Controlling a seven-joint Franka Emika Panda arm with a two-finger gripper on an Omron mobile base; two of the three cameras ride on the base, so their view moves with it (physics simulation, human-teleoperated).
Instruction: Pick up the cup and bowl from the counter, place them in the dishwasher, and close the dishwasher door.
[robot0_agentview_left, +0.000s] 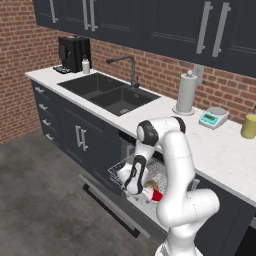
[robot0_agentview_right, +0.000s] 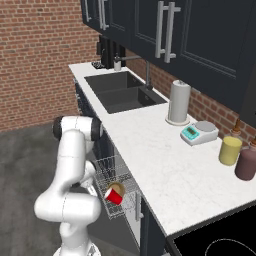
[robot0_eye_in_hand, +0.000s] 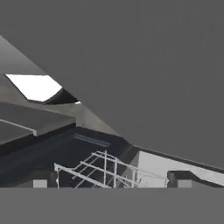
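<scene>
Rack wires (robot0_eye_in_hand: 105, 168) sit closest between my pincer (robot0_eye_in_hand: 109, 183) tips, which stand apart gripping nothing, while the cup (robot0_agentview_right: 114, 196) and bowl (robot0_agentview_right: 116, 189) perch at the rack's outer edge, where I fear swinging the arm away could knock them out.

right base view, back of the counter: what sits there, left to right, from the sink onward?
Sink → paper towel roll → kitchen scale → yellow canister → dark maroon canister, all on the counter.
</scene>
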